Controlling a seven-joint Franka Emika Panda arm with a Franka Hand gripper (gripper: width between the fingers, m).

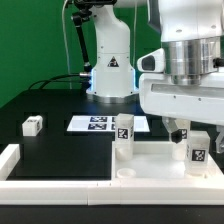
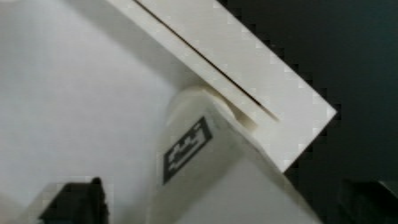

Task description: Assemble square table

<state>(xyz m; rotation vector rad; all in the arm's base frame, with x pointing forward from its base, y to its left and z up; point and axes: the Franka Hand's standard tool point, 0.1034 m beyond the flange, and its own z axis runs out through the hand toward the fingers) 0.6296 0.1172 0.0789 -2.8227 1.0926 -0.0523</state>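
The square table's top (image 1: 150,168) — a white tray with a raised rim — lies at the near right of the black surface (image 1: 60,150). Three tagged white legs stand upright in it: the left leg (image 1: 124,135) at its far left corner, the right leg (image 1: 197,152) and another further along. The jaws hang wide open either side of the right leg, gripping nothing. A fourth leg (image 1: 32,125) lies well apart on the left.

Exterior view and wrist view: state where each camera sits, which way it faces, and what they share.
Exterior view: off the arm, across the table, facing the arm's base; shows the open gripper over a tagged leg standing on the square tabletop.
Wrist view: on the wrist, looking down between the fingertips at that leg.
Shared: leg, tabletop, gripper.
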